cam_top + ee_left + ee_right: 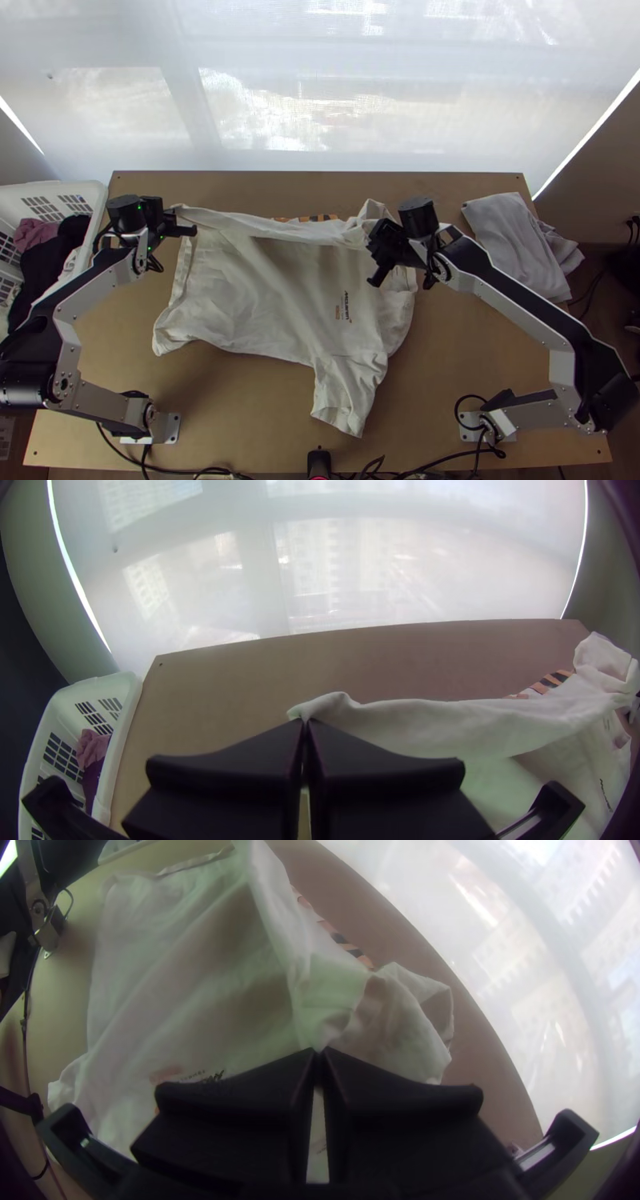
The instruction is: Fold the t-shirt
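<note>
Left tool (175, 212) and right tool (371, 245): jaws closed. I register both clamping the far border of the white t-shirt (264, 304), near the counter's far edge (320, 172).

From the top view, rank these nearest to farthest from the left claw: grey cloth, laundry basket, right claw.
1. Laundry basket, just to its left.
2. Right claw, across the shirt.
3. Grey cloth, on the table's right side.

Left arm (100, 290), one: elbow bent, left side; left gripper (193, 230) pointing to the far side, my two fingers pinched together. Right arm (512, 301), one: extended far and leftward; right gripper (374, 282) angled far-left, my fingertips together.
</note>
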